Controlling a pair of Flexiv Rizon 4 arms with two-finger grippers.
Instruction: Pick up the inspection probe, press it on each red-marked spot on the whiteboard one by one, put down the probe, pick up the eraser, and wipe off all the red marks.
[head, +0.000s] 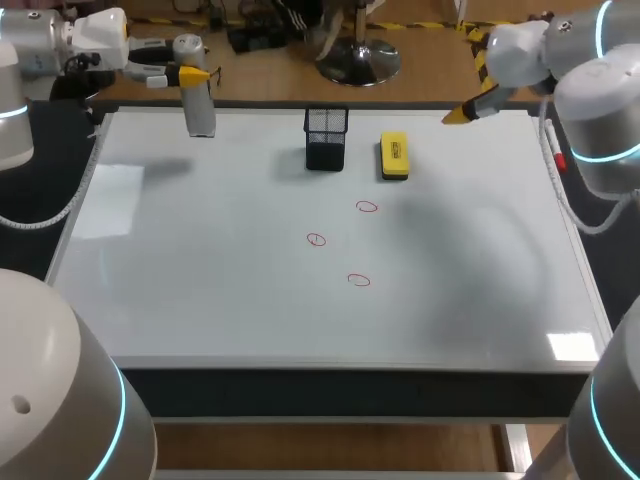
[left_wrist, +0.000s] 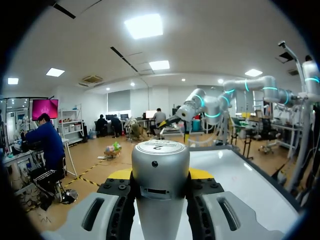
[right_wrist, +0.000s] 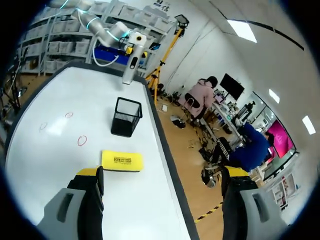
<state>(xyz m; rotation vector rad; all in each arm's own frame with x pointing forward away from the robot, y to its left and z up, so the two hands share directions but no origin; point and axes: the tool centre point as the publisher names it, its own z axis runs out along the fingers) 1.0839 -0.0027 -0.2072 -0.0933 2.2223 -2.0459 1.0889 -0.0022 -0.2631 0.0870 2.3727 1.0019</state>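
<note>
Left gripper (head: 190, 76): above the tabletop's (head: 200, 300) far left corner, clamped on the upright probe (head: 201, 112).
Right gripper (right_wrist: 161, 175): above the far right corner, its fingers wide apart, which only its wrist view shows.
Eraser (head: 394, 156): near the far edge, beside the mesh cup (head: 326, 138).

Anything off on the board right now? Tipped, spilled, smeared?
Nothing stands out. The mesh cup stands upright, the eraser lies flat beside it, and the three red marks look unsmeared. The probe hangs upright in the left gripper; the right gripper is open and empty.
</note>
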